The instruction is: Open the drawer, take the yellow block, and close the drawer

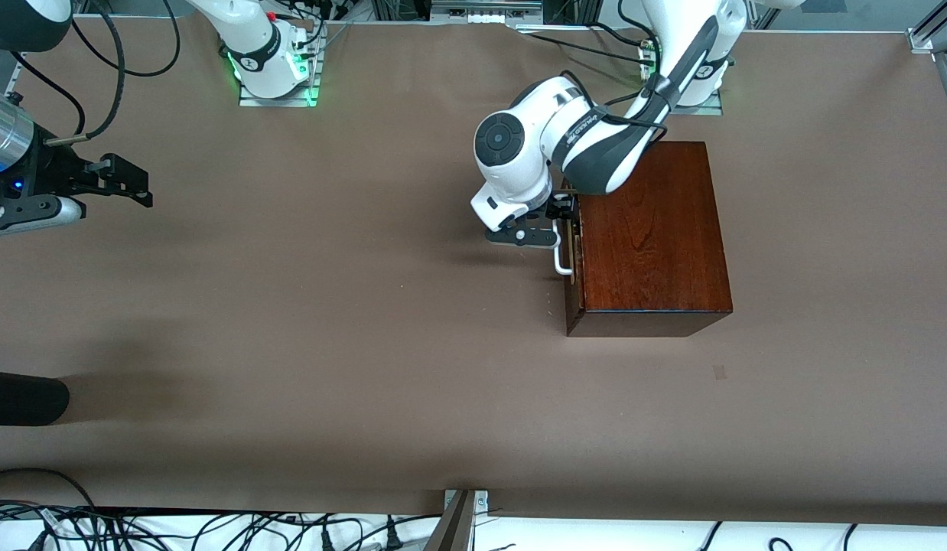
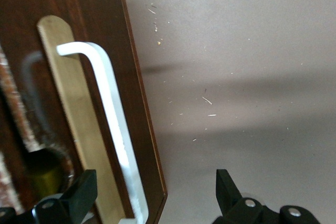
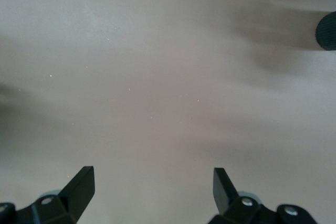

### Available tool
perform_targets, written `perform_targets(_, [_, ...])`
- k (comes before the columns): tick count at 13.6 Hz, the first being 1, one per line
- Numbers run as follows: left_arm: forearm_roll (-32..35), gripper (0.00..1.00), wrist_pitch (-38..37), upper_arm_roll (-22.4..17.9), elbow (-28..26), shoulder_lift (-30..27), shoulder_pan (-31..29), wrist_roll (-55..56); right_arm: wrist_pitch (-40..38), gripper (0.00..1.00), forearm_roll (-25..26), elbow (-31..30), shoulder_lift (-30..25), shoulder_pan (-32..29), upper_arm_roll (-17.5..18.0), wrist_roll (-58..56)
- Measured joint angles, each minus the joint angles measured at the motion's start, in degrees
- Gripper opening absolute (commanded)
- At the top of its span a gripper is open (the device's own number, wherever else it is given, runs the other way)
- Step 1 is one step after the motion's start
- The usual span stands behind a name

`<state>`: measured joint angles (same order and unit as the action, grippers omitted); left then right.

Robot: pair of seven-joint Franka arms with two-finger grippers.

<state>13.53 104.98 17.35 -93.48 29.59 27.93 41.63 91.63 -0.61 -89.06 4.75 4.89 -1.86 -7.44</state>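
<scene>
Your drawer (image 1: 574, 245) looks shut: dark front, white bar handle (image 2: 113, 124) running 12-to-6 in front view. Left gripper (image 1: 563, 222) spread astride handle. Right gripper (image 1: 133, 186) waits, spread.

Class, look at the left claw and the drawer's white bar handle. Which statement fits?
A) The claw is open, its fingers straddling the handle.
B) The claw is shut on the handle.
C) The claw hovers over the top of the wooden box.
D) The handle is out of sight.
A: the left claw stands open with the white bar handle of the shut drawer running between its fingers.

no readable text, labels or numbers
</scene>
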Motion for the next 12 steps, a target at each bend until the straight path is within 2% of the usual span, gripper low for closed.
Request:
perform_targets(6, [0.0, 1.0, 4.8, -0.17, -3.69, 0.2, -0.06, 0.79, 0.0, 1.0, 0.0, 0.0, -0.01, -0.01, 1.07, 0.06])
perform_targets(12, [0.01, 1.0, 8.95, 0.04, -4.37, 0.69, 0.83, 5.22, 0.06, 1.0, 0.0, 0.08, -0.28, -0.02, 2.57, 0.09])
